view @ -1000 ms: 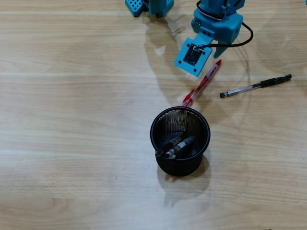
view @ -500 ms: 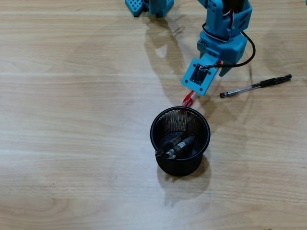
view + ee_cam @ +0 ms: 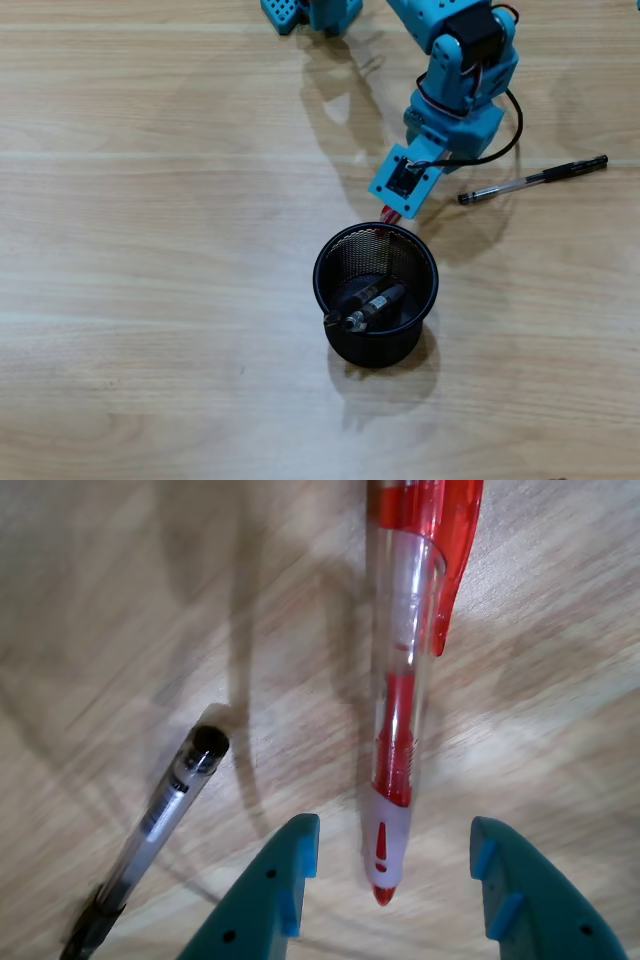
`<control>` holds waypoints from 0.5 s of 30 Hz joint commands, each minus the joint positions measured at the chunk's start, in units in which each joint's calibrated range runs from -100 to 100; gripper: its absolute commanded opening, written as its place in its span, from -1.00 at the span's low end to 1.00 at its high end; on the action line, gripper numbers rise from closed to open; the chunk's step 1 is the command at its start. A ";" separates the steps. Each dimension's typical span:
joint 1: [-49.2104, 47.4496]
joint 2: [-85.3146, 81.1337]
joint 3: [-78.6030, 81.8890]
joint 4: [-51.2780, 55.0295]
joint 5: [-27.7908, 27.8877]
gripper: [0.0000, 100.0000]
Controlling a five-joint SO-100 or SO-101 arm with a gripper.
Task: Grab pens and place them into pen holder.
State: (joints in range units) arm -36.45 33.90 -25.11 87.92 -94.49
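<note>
The blue arm (image 3: 455,60) leans down over the desk (image 3: 150,250), pointing to 7 o'clock in the overhead view. Its jaws (image 3: 395,880) are spread wide apart, with the red pen's (image 3: 410,690) tip between them. The red pen lies flat, just beside the black cup (image 3: 376,295) at its 12 o'clock.

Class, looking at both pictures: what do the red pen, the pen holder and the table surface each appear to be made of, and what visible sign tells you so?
Red pen: likely glossy plastic; the clear barrel shows the red insides, with a translucent red clip.
Pen holder: probably black metal wire mesh with a solid rim; the wall shows a fine grid, matte in look.
Table: wood or wood-look laminate; pale grain lines run across it, with a soft sheen.
</note>
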 commanded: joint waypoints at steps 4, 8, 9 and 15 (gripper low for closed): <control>1.28 1.81 -1.50 -0.67 0.09 -0.64; 1.01 3.34 -1.50 -1.04 0.09 -0.64; 0.92 3.68 -1.40 -1.86 0.09 -0.64; 0.19 4.10 6.02 -12.33 0.09 -0.64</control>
State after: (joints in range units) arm -36.16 38.32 -22.27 80.41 -94.49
